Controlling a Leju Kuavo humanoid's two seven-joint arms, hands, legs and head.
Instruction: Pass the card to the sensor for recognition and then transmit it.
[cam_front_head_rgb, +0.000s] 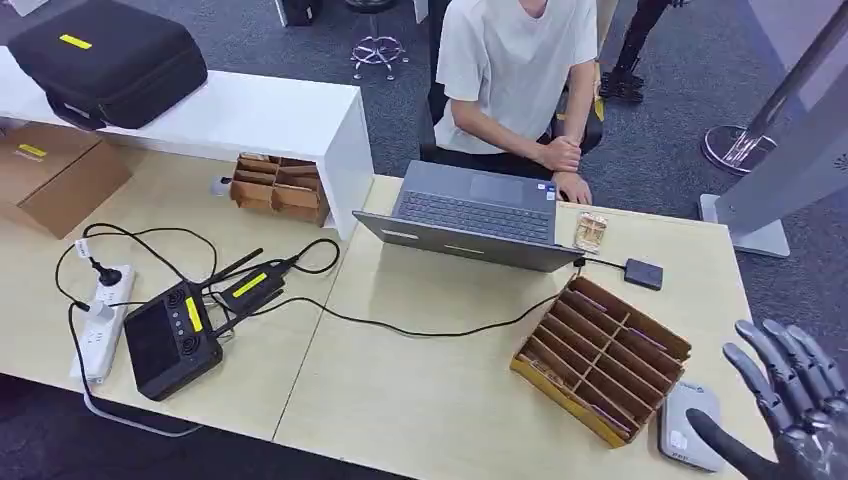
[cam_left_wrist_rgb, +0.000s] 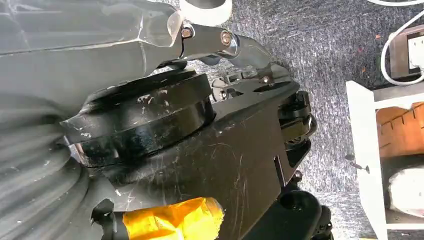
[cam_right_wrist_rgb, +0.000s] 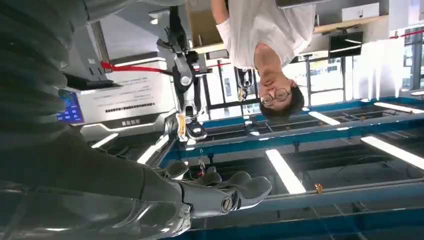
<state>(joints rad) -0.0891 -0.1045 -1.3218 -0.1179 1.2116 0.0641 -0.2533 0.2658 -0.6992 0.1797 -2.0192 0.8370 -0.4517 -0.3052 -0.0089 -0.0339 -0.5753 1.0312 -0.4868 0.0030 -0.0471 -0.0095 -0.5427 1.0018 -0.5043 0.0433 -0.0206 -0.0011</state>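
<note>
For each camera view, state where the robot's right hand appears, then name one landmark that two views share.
Head view: right hand at the lower right corner, fingers spread, holding nothing, beside the grey sensor.
Left wrist view: not in it.
Right wrist view: right hand at lower centre, fingers extended.
Shared landmark: the person in a white T-shirt.

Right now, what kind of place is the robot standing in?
Probably an office or lab test area: a person sits at a desk with a laptop, near a power strip, a handheld controller and a cardboard divider tray.
</note>
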